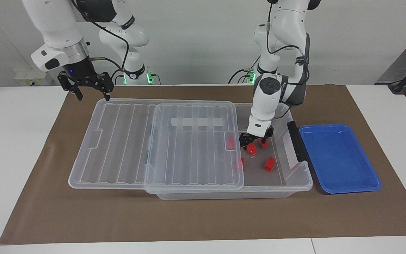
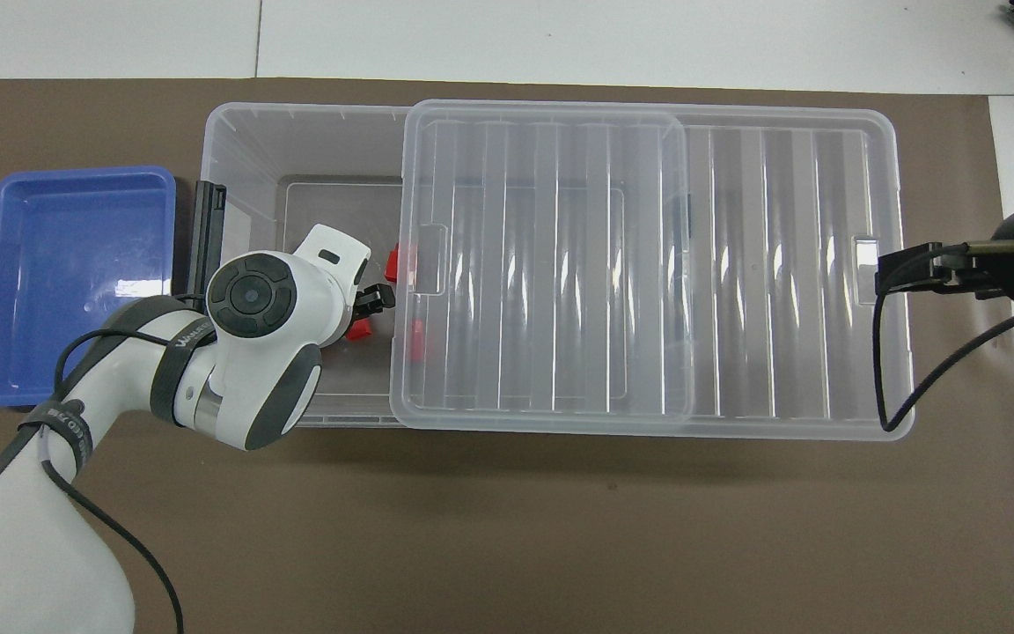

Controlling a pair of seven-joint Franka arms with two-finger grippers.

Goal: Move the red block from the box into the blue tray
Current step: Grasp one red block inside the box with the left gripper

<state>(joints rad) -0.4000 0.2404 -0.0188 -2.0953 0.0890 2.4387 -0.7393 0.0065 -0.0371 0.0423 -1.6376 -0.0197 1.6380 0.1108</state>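
The box (image 1: 296,181) is a clear bin whose ribbed lid (image 1: 153,141) is slid toward the right arm's end, so the end by the left arm is uncovered. Several red blocks lie inside: one (image 1: 252,150) just under my left gripper, one (image 1: 263,143) by its finger, one (image 1: 269,164) farther from the robots, and two under the lid's edge (image 1: 230,142). My left gripper (image 1: 256,141) is open and low inside the box over the blocks; it also shows in the overhead view (image 2: 375,299). The blue tray (image 1: 340,158) stands empty beside the box.
My right gripper (image 1: 93,92) hangs open above the lid's end at the right arm's end of the table (image 2: 903,269). A black latch (image 1: 296,141) stands on the box end next to the tray. A brown mat (image 1: 203,218) covers the table.
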